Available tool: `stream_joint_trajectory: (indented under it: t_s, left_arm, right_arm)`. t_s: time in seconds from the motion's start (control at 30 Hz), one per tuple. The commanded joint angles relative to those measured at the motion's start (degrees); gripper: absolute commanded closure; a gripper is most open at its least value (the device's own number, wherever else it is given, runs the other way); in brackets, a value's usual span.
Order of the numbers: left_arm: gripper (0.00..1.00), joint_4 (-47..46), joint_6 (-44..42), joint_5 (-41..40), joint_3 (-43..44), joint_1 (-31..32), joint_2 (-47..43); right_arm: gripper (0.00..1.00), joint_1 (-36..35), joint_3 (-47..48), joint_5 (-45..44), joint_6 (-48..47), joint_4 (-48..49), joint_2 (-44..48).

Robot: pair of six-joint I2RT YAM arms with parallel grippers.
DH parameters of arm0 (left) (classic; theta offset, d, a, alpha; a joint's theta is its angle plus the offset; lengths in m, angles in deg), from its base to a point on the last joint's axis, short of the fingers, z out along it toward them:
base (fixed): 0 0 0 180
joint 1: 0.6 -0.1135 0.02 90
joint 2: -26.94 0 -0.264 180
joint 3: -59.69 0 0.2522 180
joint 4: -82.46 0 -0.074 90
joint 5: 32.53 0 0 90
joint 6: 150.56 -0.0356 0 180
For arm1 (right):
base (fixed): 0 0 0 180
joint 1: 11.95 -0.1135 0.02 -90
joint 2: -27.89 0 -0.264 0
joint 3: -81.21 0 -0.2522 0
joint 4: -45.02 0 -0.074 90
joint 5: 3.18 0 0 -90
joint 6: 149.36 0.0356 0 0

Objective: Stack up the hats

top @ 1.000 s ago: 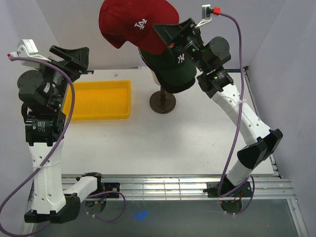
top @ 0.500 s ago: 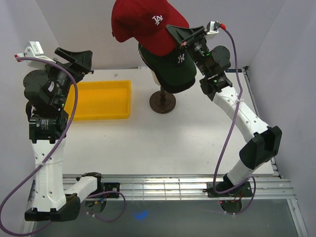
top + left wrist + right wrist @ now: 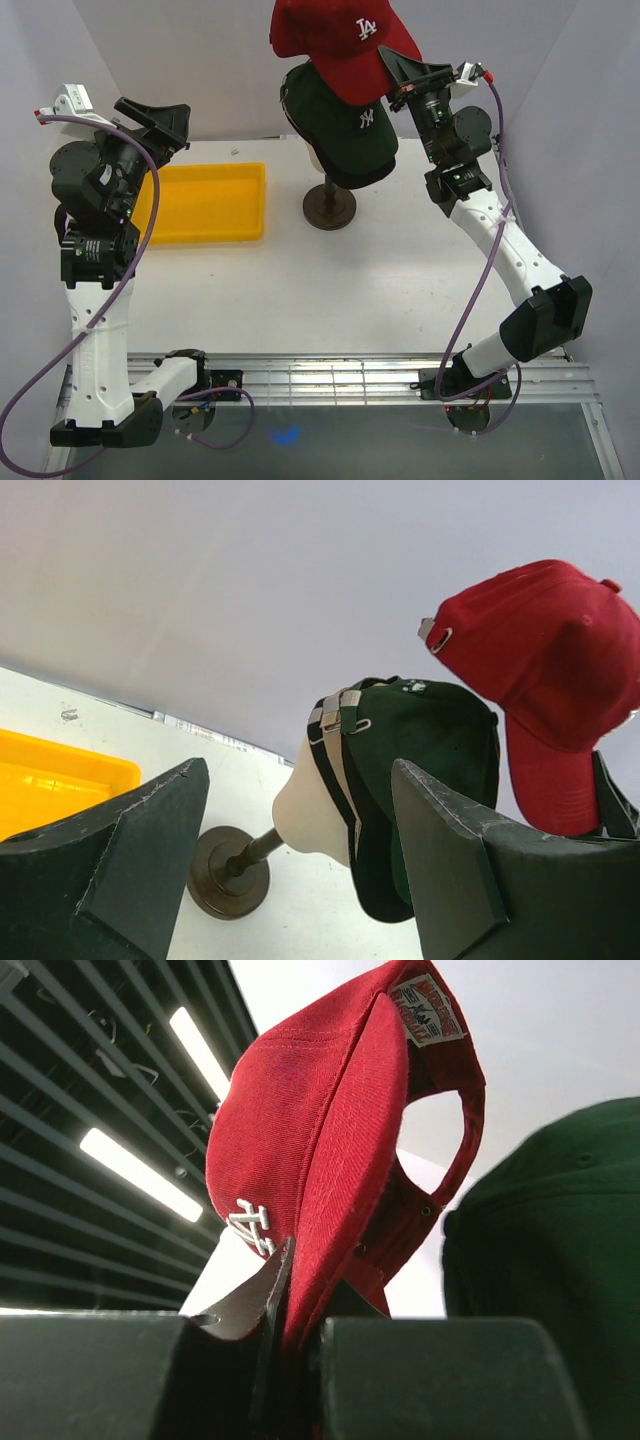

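— Where was the red cap [image 3: 340, 40]?
— Top centre of the overhead view, just above the dark green cap [image 3: 345, 130] on the mannequin head [image 3: 305, 805]. The right end effector [image 3: 402, 72] was clamped on its brim, with the arm stretched up from the lower right.
— And the other arm?
— It was folded upright at the left, and the left end effector [image 3: 160, 115] had its fingers wide apart, holding nothing.

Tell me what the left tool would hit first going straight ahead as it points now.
Probably the mannequin head wearing the dark green cap, which sits centred ahead of the open left tool; nothing nearer shows, though depth is unclear.
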Motion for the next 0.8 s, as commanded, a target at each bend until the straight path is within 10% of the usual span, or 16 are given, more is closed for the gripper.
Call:
stream_joint_trajectory:
  t_s: [0.0, 0.77]
  left_arm:
    - [0.16, -1.0, 0.0, 0.8, -0.1, 0.2, -0.4]
    - [0.17, -1.4, 0.2, 1.9, -0.8, 0.2, 0.6]
  right_arm:
    - [0.92, 0.0, -0.5, -3.5, 1.6, 0.4, 2.5]
    - [0.92, 0.0, -12.6, -2.9, 6.1, -0.3, 7.1]
